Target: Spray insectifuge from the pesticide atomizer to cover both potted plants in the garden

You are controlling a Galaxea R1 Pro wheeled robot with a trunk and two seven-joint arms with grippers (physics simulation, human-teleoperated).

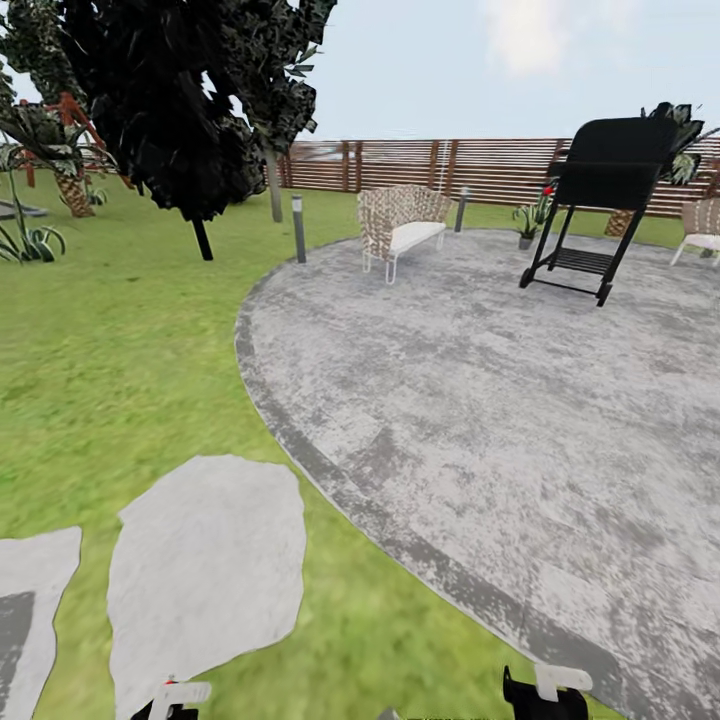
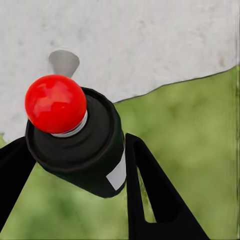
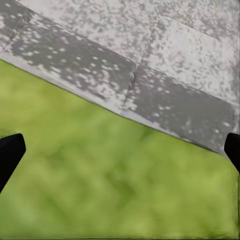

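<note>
Atomizer: you have the pesticide atomizer [image 2: 82, 150] pinched in your left gripper [image 2: 75, 165], over lawn by a stepping stone [image 2: 150, 40].
Handling: probably light, rigid, slick; grip mid-body, below the red nozzle [image 2: 55, 103].
Right gripper [image 3: 120, 152]: spread, empty.

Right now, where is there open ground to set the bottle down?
Open: the grey patio between its curved edge and the grill, and the stepping stone bordered by lawn. Crowded: the back rim near the wicker chair and the bollard lamp.
</note>
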